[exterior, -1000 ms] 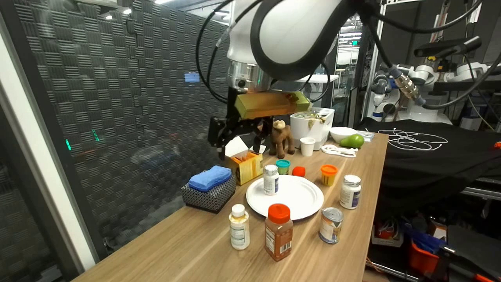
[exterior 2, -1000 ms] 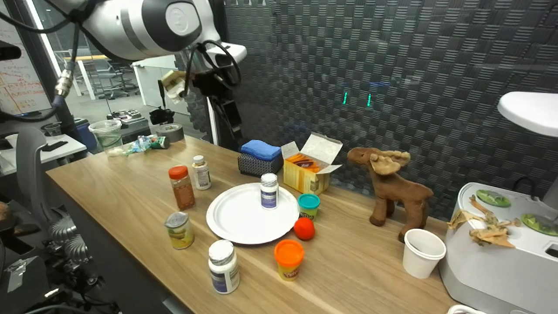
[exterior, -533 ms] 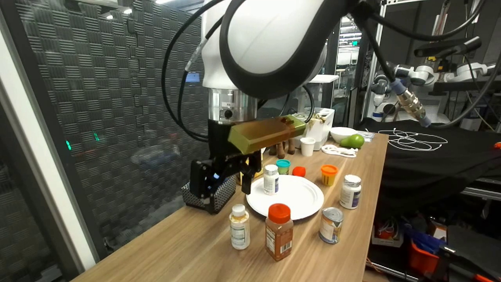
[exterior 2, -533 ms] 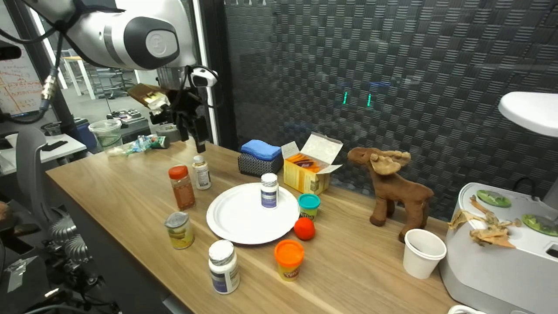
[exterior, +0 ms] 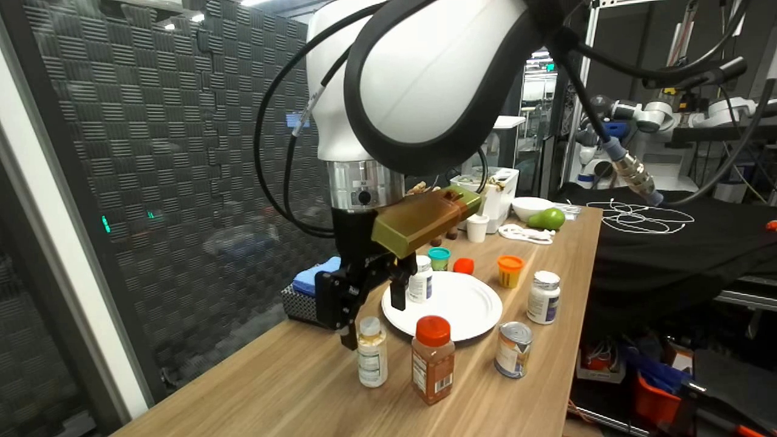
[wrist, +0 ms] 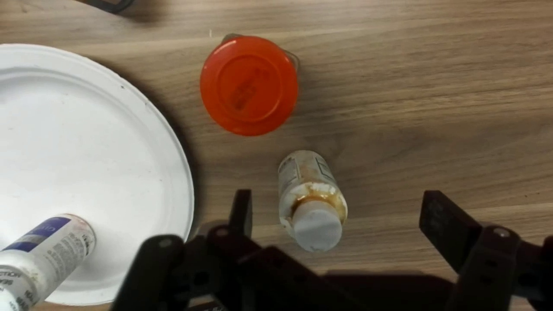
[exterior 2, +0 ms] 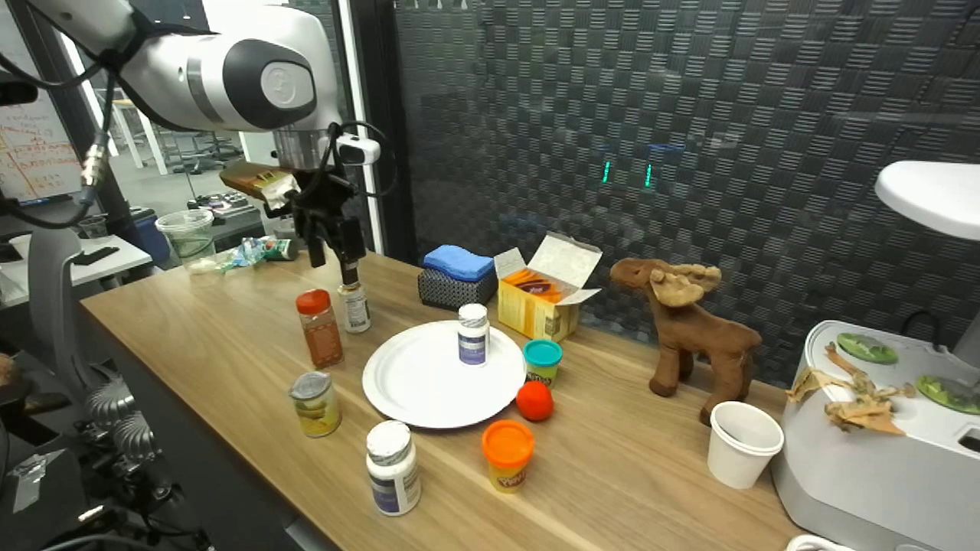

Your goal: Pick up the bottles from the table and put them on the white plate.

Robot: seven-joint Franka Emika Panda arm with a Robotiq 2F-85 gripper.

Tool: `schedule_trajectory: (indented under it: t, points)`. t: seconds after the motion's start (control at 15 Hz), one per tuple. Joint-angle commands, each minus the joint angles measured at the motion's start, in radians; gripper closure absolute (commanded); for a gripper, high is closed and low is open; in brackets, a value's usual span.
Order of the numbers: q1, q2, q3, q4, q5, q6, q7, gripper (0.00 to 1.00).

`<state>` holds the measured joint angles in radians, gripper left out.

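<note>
Gripper [exterior: 373,320]: fingers apart, at top of stained bottle [exterior: 372,364]; contact unclear.
Stained bottle: upright on bench [exterior: 273,376], left of red-capped bottle [exterior: 432,371] in an exterior view.
White plate [exterior: 464,311]: one purple-labelled bottle [exterior 2: 473,337], upright.

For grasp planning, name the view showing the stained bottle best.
Wrist view: the stained bottle appears unobstructed between the claw's fingers. Both exterior views show it upright; in an exterior view a finger overlaps its top.

Robotics lab, going by extra robot arms [exterior: 658,115] past far corner of table [exterior: 273,382], whiteboard [exterior 2: 37,149] beyond opposite end edge
</note>
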<state>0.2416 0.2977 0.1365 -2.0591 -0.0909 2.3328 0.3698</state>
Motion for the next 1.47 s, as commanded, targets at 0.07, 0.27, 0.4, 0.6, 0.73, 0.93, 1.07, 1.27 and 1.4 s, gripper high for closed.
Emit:
schedule_trajectory:
  t: [0.07,0.27,0.4,0.6,0.73,0.93,1.07,1.27,1.4]
  points:
    - [0.005,0.036,-0.012,0.028,-0.010,0.022,-0.015,0.00]
    - [0.004,0.060,-0.020,0.037,-0.005,0.059,-0.008,0.01]
    - [0.005,0.066,-0.028,0.037,-0.003,0.090,0.001,0.26]
    - [0.006,0.044,-0.040,0.022,-0.001,0.109,0.010,0.47]
    - [0.011,0.018,-0.048,0.010,-0.009,0.097,0.023,0.62]
    - [0.011,-0.009,-0.049,0.005,-0.009,0.088,0.026,0.85]
    - [0.010,-0.020,-0.044,0.006,-0.007,0.075,0.024,0.94]
    - [0.010,-0.036,-0.038,0.006,-0.007,0.063,0.021,1.00]
    - [0.007,-0.039,-0.036,0.009,-0.003,0.058,0.019,0.73]
